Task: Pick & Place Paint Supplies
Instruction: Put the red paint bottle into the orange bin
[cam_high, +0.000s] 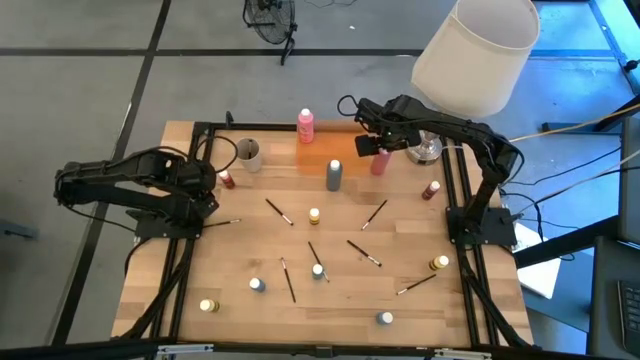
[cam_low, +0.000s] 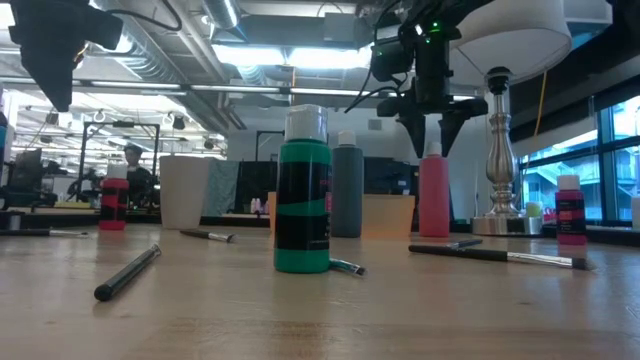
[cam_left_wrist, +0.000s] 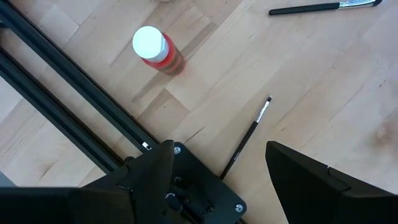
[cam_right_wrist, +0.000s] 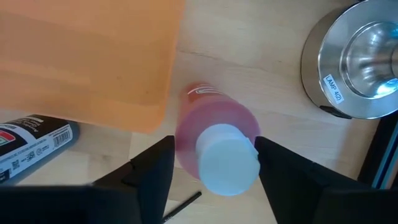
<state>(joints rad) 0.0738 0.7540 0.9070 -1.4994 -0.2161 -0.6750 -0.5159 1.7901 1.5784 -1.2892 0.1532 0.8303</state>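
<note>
A pink bottle (cam_high: 379, 163) with a white cap (cam_right_wrist: 227, 158) stands upright on the table just right of the flat orange tray (cam_high: 325, 150). My right gripper (cam_low: 432, 130) points down over it, open, with one finger on each side of the cap. My left gripper (cam_left_wrist: 217, 149) hovers open near the table's left edge over a thin dark brush (cam_left_wrist: 245, 140). A red pot (cam_left_wrist: 158, 50) stands close by. A second pink bottle (cam_high: 305, 125) stands at the tray's far edge, and a grey bottle (cam_high: 334, 175) at its near edge. My right gripper comes at the pink bottle's white cap (cam_right_wrist: 249, 149) from above, pointing down. One finger (cam_right_wrist: 273, 162) stands right against the cap's side; whether it touches, I cannot tell. The other finger (cam_right_wrist: 155, 168) stands apart from the cap. The bottle stands upright on the table.
A lamp's metal base (cam_high: 425, 150) stands just right of the pink bottle, and its white shade (cam_high: 475, 50) is above. A beige cup (cam_high: 247, 153) is at the far left. Brushes and small pots, one of them green (cam_low: 302, 195), lie scattered over the middle and near table. Black rails (cam_high: 455, 190) run along both sides.
</note>
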